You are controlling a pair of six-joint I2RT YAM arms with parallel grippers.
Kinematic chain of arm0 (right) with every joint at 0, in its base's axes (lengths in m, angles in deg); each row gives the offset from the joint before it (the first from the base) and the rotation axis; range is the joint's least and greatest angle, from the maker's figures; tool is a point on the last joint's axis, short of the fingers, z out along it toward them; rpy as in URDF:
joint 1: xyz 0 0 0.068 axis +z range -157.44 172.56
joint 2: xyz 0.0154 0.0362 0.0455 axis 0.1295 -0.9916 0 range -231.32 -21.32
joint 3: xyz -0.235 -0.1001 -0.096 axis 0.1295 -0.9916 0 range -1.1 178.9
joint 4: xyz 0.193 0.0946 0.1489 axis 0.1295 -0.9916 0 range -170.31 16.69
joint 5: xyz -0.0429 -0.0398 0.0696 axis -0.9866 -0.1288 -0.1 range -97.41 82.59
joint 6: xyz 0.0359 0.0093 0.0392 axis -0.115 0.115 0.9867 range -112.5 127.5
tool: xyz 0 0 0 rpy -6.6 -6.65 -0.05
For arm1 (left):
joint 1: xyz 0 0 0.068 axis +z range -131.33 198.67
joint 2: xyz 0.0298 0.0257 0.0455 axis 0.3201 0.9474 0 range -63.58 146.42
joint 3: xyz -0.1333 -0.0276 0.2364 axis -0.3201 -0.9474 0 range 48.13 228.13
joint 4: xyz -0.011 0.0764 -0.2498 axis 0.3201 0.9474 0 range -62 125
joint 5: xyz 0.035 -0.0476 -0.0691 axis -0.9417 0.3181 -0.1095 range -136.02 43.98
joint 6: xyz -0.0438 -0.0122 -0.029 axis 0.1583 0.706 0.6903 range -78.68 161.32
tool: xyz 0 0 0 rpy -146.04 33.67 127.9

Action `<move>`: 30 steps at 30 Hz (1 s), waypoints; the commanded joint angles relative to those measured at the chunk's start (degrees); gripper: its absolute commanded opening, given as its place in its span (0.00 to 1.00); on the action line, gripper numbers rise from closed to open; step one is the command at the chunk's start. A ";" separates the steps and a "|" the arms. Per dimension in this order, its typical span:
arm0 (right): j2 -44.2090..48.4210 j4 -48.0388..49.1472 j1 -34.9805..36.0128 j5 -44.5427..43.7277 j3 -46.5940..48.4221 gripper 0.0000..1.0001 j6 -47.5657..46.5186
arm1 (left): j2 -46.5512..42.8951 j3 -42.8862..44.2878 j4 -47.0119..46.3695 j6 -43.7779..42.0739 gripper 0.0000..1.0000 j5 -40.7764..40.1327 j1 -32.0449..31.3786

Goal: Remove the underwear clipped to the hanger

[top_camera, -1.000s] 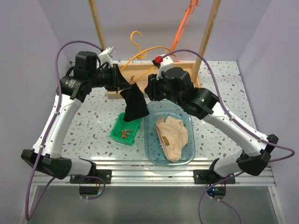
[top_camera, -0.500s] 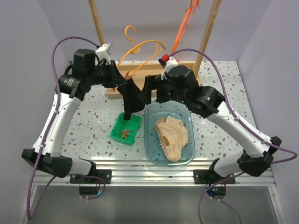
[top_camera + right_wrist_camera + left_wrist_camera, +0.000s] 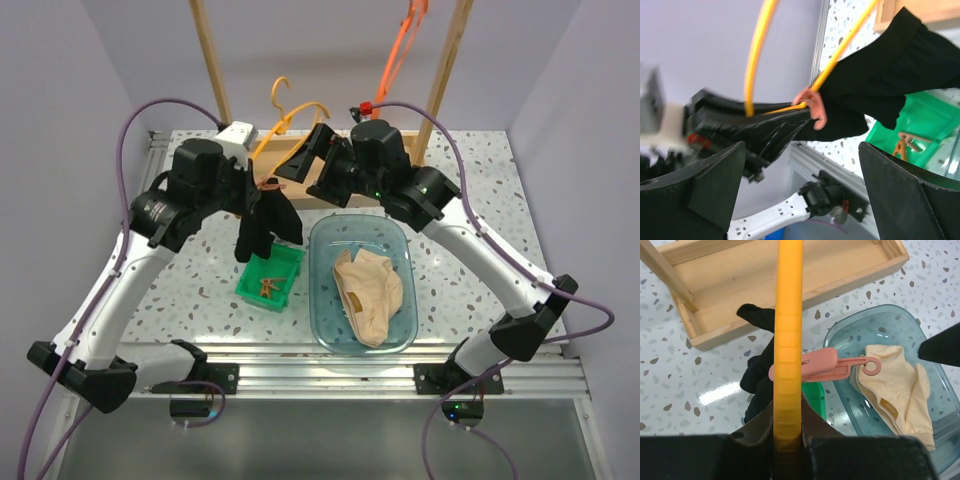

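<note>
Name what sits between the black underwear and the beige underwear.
Left wrist view: the yellow hanger with a pink clip, then the rim of the clear tub.

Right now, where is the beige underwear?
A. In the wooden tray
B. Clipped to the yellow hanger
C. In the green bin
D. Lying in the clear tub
D: the beige underwear lies crumpled inside the clear tub, and only the black underwear hangs from the yellow hanger.
</note>
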 commanded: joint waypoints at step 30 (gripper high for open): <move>-12.36 29.37 -3.85 28.75 -7.92 0.85 24.38 | -13.46 -11.94 -14.57 -20.07 0.00 -10.64 -2.79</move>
